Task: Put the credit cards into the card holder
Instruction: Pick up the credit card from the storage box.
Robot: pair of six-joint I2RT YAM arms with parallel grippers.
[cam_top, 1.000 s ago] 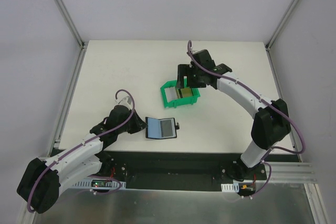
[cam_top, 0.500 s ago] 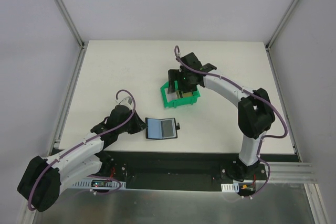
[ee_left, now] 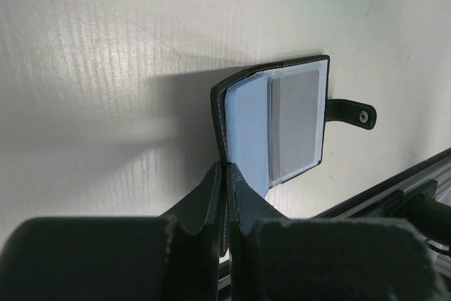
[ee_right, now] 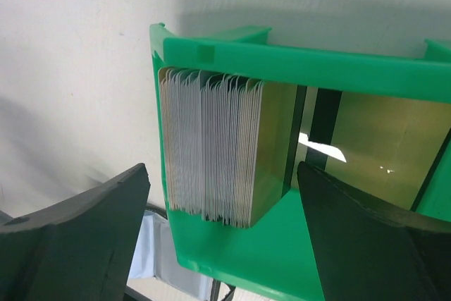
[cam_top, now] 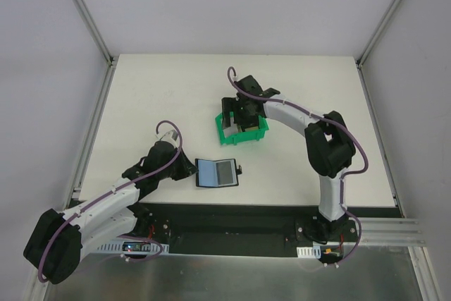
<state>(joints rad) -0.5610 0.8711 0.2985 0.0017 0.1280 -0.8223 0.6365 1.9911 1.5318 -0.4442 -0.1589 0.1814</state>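
The worktop point(cam_top: 155, 96) is offering broad bare room beyond and to the left of the green bin point(cam_top: 243, 134), which is sitting near the middle. The card holder point(ee_left: 275, 128) is lying open close to the near edge, its tab pointing right, with a bare strip between it and the bin. The left tool point(ee_left: 224, 173) is staying clenched on the card holder's edge, both sitting where they were a second ago. The right tool point(cam_top: 237, 109) is hanging released over the bin, having swung in leftward from the bin's far right corner since then. The credit cards point(ee_right: 211, 149) are standing upright in a packed stack inside the bin, against one wall. The bin's rim and a dark divider are hemming them in between the spread fingers point(ee_right: 77, 230).
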